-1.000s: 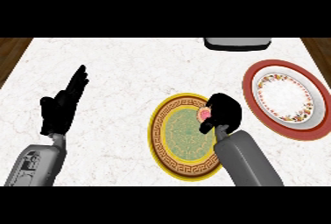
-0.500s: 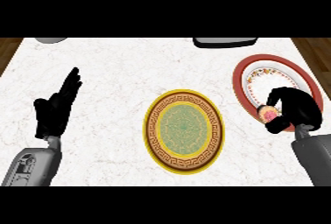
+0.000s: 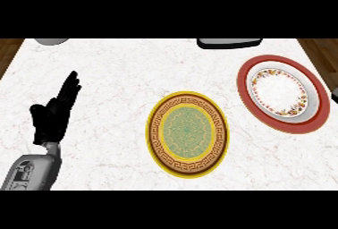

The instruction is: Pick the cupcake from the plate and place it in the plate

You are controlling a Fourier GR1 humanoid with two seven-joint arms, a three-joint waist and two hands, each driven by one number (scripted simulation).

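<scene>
I can't give the cupcake's heading or its long axis, because it shows nowhere in this view and I cannot tell where it is. The yellow-rimmed plate [image 3: 157,134] lies flat in the middle of the marble counter [image 3: 119,76]. It looks taller than wide from here, and only its own green centre and brown key-pattern band show on it. The red-rimmed plate [image 3: 243,91] lies to the right and a little farther from me, apart from the first. Inside its red rim I see only a white well with a ring of flowers, as far as this steep view lets me judge. My left hand [image 3: 51,117] rests at the left of the counter, well away from both plates. It is open, with the fingers straight and pointing away from me, and it holds nothing. At the far edge sit a dark flat object [image 3: 228,42] and, towards the left corner, a grey rounded one [image 3: 51,41], both cut off by the view. Half a second ago my right hand was over the red-rimmed plate's near-left rim with the cupcake curled in its fingers. Now that hand has gone out of sight and the cupcake with it. Neither plate has shifted, and my left hand has kept its place and pose.
</scene>
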